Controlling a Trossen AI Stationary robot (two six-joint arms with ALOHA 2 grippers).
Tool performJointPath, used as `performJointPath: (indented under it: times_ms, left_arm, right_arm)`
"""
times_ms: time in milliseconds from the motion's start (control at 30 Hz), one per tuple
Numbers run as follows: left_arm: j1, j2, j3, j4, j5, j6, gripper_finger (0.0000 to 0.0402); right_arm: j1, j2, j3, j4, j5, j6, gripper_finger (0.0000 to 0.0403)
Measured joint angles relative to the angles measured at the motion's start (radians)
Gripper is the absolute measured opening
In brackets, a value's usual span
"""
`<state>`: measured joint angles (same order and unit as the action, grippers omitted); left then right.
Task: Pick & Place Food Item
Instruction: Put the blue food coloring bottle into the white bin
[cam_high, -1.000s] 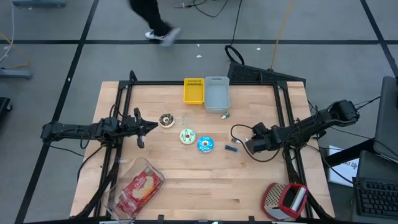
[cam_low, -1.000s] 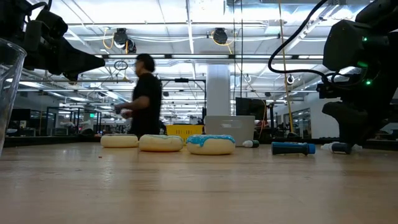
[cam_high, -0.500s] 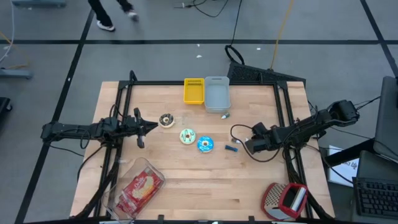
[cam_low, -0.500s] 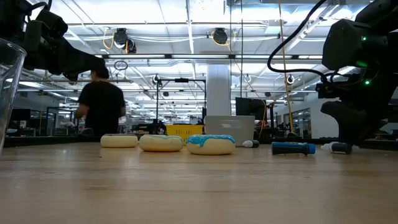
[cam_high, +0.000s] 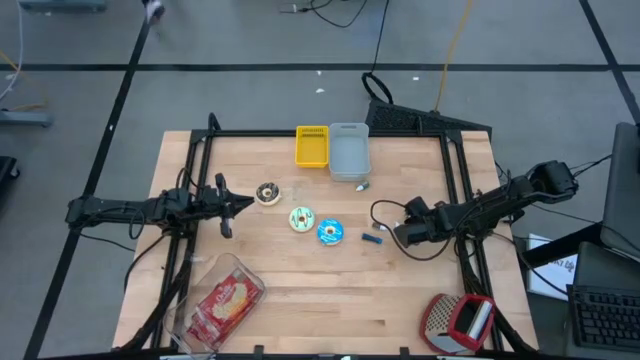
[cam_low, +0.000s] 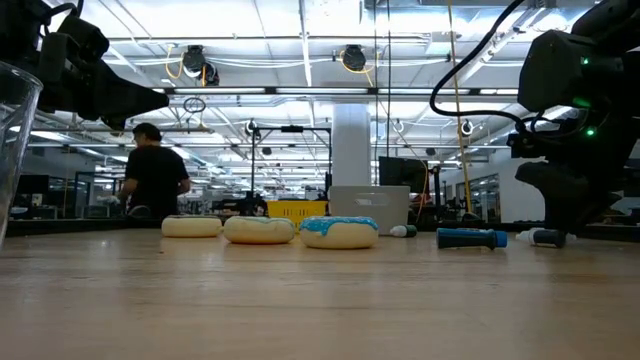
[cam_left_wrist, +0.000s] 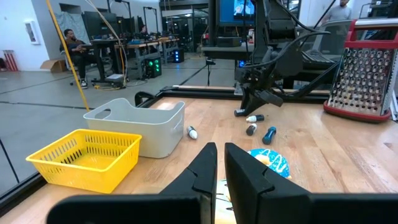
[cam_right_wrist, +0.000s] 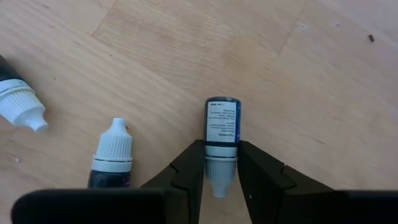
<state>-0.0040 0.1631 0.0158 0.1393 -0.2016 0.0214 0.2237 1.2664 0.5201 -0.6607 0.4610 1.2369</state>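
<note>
A small blue bottle (cam_right_wrist: 222, 127) lies flat on the desk (cam_high: 300, 290) toward its right edge, its white cap between the fingers of the right gripper (cam_right_wrist: 221, 171), which is clamped on it. Two more little bottles (cam_right_wrist: 112, 155) lie just beside it. Three donuts (cam_high: 330, 232) sit mid-desk. The left gripper (cam_left_wrist: 216, 171) hangs near the left edge, clenched and empty.

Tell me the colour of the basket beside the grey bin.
Yellow basket, clearest in the left wrist view.
</note>
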Motion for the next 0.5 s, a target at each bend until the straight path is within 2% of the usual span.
performJointPath:
  times_ms: [300, 500]
  left_arm:
    - [0.0, 0.0, 0.0, 0.0, 0.0, 0.0, 0.0031]
    - [0.0, 0.0, 0.0, 0.0, 0.0, 0.0, 0.0031]
  right_arm:
    - [0.0, -0.045, 0.0, 0.024, 0.0, -0.024, 0.0079]
    - [0.0, -0.068, 0.0, 0.106, 0.01, -0.09, 0.008]
